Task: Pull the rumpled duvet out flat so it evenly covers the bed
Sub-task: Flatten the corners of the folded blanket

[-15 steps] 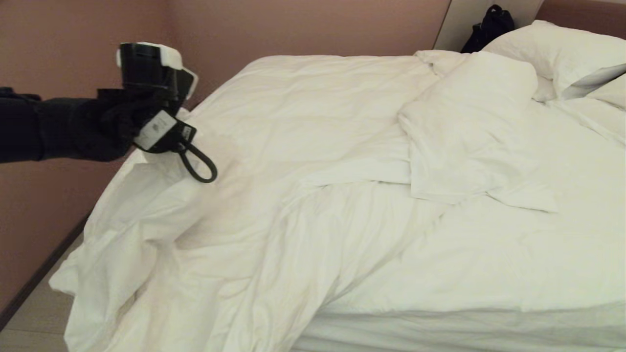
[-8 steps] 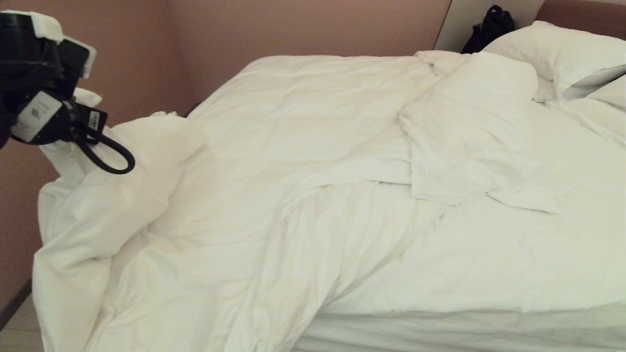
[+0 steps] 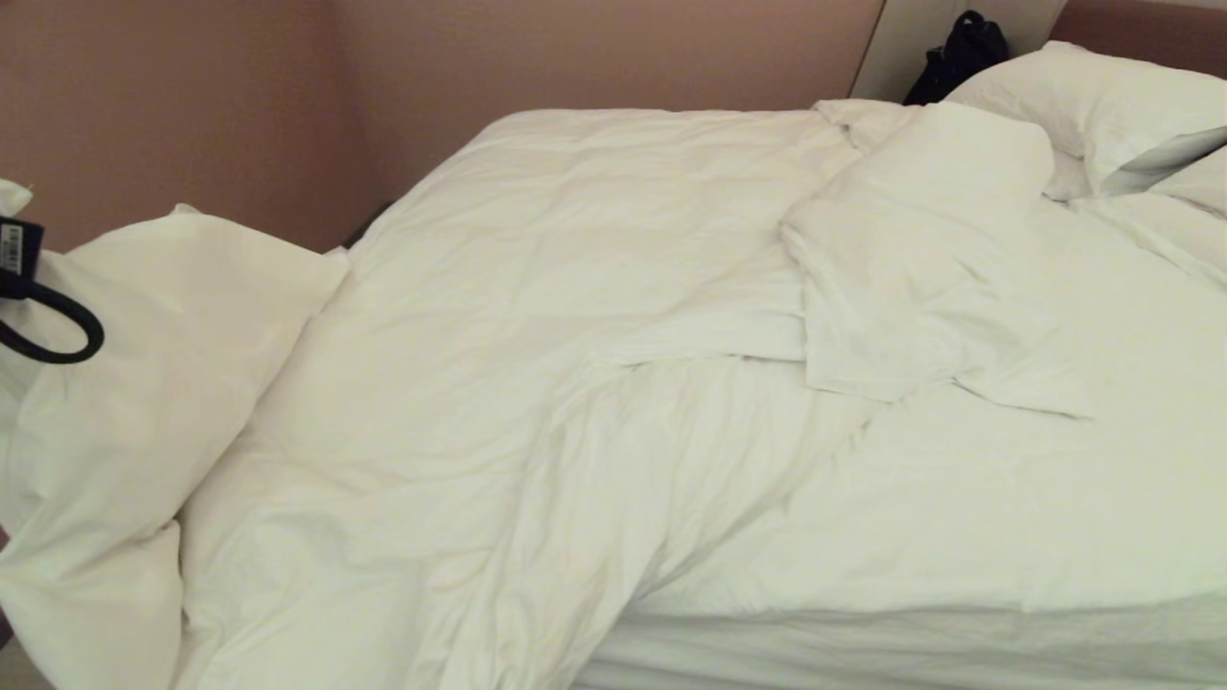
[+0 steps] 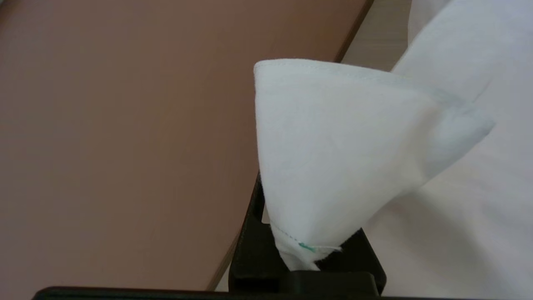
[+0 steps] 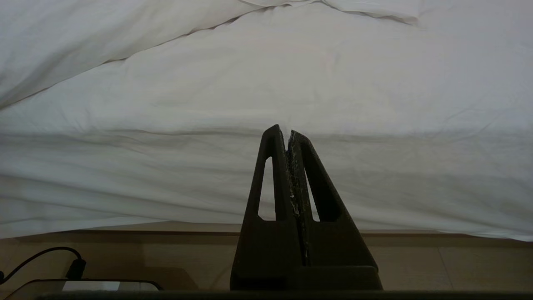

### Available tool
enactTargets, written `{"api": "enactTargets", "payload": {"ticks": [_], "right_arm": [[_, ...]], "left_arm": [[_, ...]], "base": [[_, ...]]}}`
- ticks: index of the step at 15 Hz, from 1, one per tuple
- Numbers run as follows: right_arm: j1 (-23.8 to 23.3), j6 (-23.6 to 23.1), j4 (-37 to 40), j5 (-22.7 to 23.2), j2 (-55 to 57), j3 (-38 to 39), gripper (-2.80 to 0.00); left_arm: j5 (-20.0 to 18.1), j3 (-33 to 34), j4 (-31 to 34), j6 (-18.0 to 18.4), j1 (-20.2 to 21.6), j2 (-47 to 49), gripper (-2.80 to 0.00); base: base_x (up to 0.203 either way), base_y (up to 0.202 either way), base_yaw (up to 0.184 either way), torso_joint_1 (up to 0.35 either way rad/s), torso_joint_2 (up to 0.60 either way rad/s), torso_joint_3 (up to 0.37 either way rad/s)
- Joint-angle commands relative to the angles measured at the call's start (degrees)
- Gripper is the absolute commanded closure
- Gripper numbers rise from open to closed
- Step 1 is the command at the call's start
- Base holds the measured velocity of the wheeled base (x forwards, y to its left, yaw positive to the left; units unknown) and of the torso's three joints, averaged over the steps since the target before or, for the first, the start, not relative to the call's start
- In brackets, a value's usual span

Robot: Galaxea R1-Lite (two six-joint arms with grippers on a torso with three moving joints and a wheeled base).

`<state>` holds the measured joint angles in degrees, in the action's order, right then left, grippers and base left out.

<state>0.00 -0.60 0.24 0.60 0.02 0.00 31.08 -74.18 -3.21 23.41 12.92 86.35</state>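
**A pink room and a big white bed**

The wall [image 3: 192, 96] is pink-brown and goes round the far corner of the bed [image 3: 863, 642]. The bed fills most of the head view.

Far on the left, only a black cable loop [image 3: 57, 335] of the left arm shows at the edge. The left gripper [image 4: 306, 260] is pinched tight on a corner of the duvet [image 3: 537, 316]. The wrist view shows the cloth sticking up from between the black fingers [image 4: 250, 250] like a little cone, with the wall behind it. That corner is lifted up, so the duvet makes a puffy hill at the left side and hangs down past the bed edge.

In the middle the duvet lies on the bed with many creases. A folded-over flap [image 3: 920, 259] sits more to the right.

Further right are the pillows [image 3: 1102, 105], with a black bag [image 3: 959, 53] behind them.

The right gripper [image 5: 288, 131] is low by the front of the bed. Its fingers are pressed together and hold nothing.
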Motion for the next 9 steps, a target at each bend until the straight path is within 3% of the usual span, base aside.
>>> {"api": "enactTargets", "payload": {"ticks": [1,4,9], "right_arm": [[0.0,-0.02,0.02,0.02,-0.02,0.0,0.0],[0.0,-0.02,0.02,0.02,-0.02,0.0,0.0],[0.0,-0.02,0.02,0.02,-0.02,0.0,0.0]], "left_arm": [[-0.98,2.3,-0.05,-0.5,1.73,-3.17,0.0],[-2.96,5.77,0.03,-2.97,2.76,-6.37,0.0],[-2.44,16.34,3.89,-7.66,2.99,-17.36,0.0]], "base": [[0.0,0.0,0.0,0.0,0.0,0.0],[0.0,0.0,0.0,0.0,0.0,0.0],[0.0,0.0,0.0,0.0,0.0,0.0]]}}
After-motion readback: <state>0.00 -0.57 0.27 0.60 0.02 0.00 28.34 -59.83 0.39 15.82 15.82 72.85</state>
